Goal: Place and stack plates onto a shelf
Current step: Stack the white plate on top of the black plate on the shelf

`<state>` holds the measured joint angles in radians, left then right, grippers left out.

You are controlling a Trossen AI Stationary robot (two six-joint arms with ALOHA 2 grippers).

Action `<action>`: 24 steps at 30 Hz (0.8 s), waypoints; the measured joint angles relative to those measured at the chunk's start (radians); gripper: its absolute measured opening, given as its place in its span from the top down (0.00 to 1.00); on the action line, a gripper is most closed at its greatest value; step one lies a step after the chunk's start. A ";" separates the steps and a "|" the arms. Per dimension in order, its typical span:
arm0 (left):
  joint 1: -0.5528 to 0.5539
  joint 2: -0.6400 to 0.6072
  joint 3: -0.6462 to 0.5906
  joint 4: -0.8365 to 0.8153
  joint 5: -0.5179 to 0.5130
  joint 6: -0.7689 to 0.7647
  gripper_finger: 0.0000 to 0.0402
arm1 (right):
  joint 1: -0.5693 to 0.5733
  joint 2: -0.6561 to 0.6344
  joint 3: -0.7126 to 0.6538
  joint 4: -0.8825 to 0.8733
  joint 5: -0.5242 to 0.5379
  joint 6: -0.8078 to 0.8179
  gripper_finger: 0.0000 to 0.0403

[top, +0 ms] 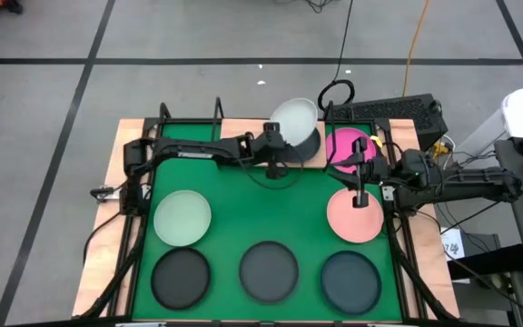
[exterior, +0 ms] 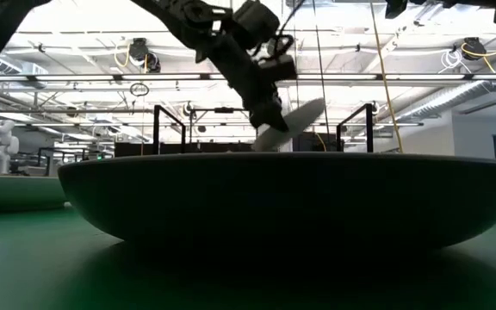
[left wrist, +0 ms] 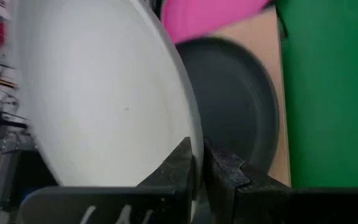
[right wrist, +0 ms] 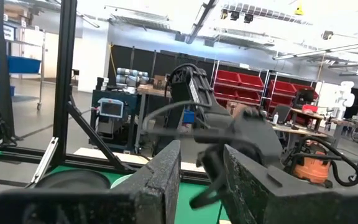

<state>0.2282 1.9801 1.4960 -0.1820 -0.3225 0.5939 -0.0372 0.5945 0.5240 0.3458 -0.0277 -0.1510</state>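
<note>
— Filling the low view, a dark grey plate (exterior: pixel 291 202) sits right at the lens on the green mat (top: pixel 261 195). What's behind it?

— Left gripper (top: pixel 284 148) up over the shelf (top: pixel 243 127), its fingers (left wrist: pixel 182 171) pinched on the rim of a pale mint plate (top: pixel 295 118), held tilted above a dark plate on the shelf (left wrist: pixel 241 106). A magenta plate (top: pixel 346 145) lies beside that one.

— And the right gripper (top: pixel 360 193)?

— Above the light pink plate (top: pixel 354 218) at the mat's right side, jaws a narrow gap apart, holding nothing.

— Others?

— Second mint plate (top: pixel 182 218) at left; two more dark plates (top: pixel 181 276) (top: pixel 350 280) along the near edge, flanking the first.
</note>
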 joint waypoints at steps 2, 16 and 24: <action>0.006 0.012 0.003 -0.012 0.012 -0.001 0.90 | 0.000 0.000 0.000 0.000 0.000 -0.008 0.74; -0.003 0.003 0.004 -0.026 0.061 -0.028 0.89 | 0.000 0.000 0.000 0.005 0.003 -0.017 0.74; -0.002 0.002 0.004 -0.026 0.061 -0.052 0.86 | 0.000 0.000 0.000 0.010 0.003 -0.018 0.74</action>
<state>0.2260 1.9823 1.4998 -0.2077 -0.2614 0.5417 -0.0372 0.5949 0.5236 0.3557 -0.0242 -0.1687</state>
